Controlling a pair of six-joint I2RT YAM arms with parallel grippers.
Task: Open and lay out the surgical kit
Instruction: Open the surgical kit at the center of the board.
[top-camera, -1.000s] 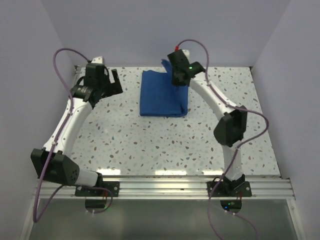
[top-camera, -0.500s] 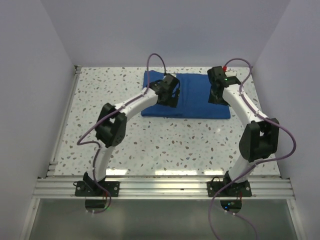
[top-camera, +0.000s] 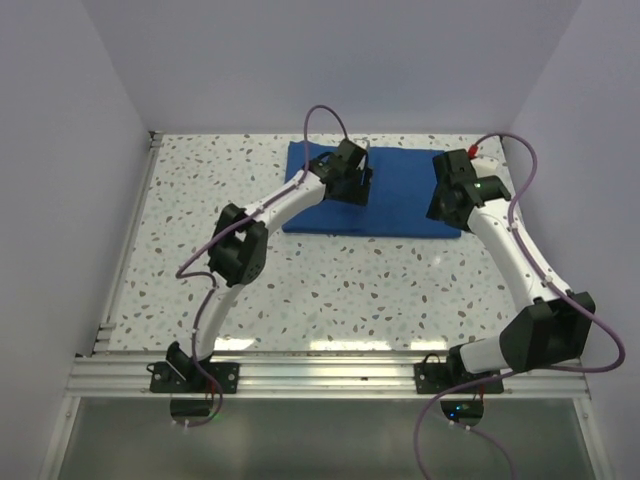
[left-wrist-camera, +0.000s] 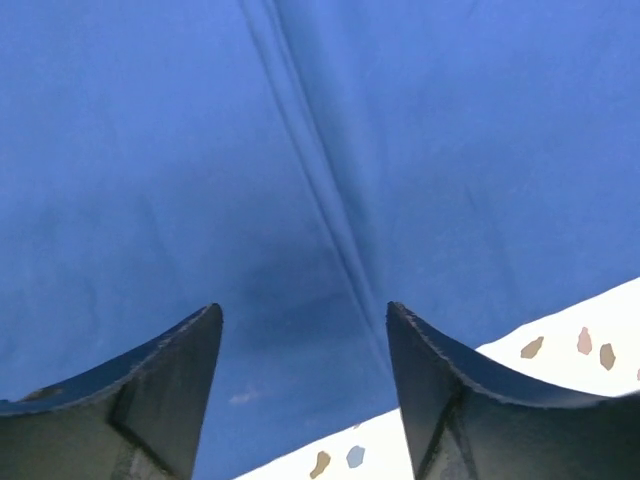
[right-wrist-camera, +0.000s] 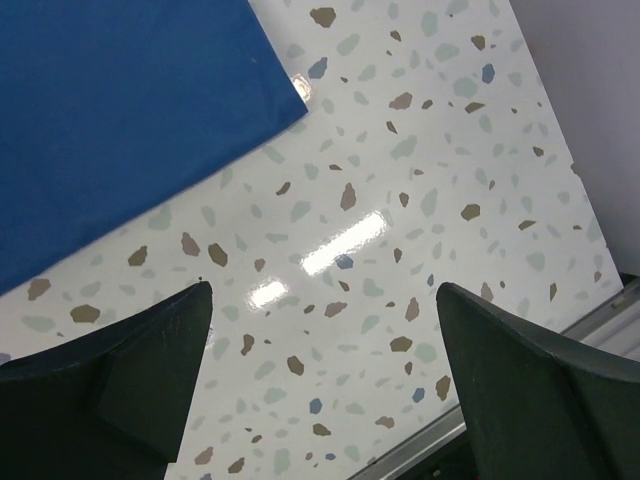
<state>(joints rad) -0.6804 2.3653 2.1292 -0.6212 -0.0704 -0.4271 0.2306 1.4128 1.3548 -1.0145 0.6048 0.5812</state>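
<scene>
Blue cloth wrap (top-camera: 400, 200) lies flat at the far middle of the surface (top-camera: 300, 280); left hand (left-wrist-camera: 305, 325) over it, partly spread, empty; right hand (right-wrist-camera: 322, 300) wide, empty, beside its corner.

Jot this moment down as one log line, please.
blue cloth wrap: flat on table | left gripper: open, above wrap | right gripper: open, above table beside wrap's corner
</scene>
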